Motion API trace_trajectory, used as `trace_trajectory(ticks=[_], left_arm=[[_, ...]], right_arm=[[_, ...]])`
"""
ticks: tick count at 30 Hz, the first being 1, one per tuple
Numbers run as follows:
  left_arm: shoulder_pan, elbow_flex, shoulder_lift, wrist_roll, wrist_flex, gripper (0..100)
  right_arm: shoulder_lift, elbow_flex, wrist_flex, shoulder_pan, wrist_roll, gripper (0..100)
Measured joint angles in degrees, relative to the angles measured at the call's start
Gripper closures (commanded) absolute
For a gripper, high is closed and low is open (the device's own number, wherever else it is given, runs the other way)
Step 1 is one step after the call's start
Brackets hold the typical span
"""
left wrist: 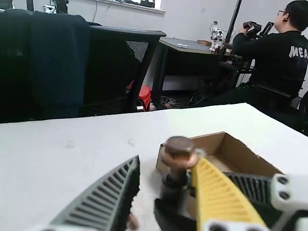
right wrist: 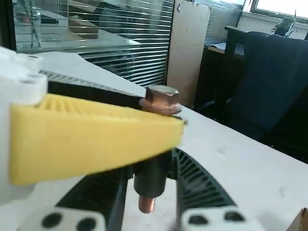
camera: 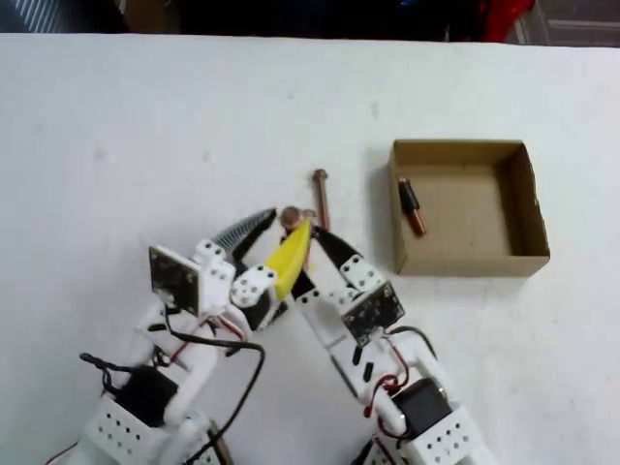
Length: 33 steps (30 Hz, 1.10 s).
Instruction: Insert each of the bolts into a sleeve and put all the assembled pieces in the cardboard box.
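Note:
A copper bolt (right wrist: 161,99) stands in a black sleeve (right wrist: 149,175), its tip poking out below. My right gripper (right wrist: 147,188) is shut on the sleeve, and in the high view it (camera: 308,254) sits just left of the cardboard box (camera: 465,262). My left gripper (left wrist: 168,163) is open around the bolt head (left wrist: 179,147). Its yellow finger (left wrist: 216,197) touches the head and its grey finger (left wrist: 108,197) stands apart. A second bolt (camera: 319,197) lies loose on the table. One assembled piece (camera: 411,206) lies in the box.
Both arms meet at the table's middle front, the box an arm's width to their right. White table (camera: 145,126) stretches bare to the left and back. Chairs and a desk stand beyond the far edge.

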<state>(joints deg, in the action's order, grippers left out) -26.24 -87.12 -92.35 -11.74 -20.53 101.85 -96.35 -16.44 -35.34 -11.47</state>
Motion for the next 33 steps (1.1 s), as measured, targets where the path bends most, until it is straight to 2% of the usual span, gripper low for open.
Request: trace_trajectory(ticks=[13, 30, 33], left_arm=[[0.18, -0.35, 0.62, 0.26, -0.09, 73], [13.80, 7.12, 0.62, 0.26, 0.18, 73], [18.81, 7.38, 0.62, 0.26, -3.52, 73]], right_arm=[[0.00, 0.00, -0.53, 0.09, -0.18, 98.1], [0.00, 0.00, -5.19, 0.18, -0.09, 98.1], [0.00, 0.00, -6.68, 0.18, -0.09, 98.1]])
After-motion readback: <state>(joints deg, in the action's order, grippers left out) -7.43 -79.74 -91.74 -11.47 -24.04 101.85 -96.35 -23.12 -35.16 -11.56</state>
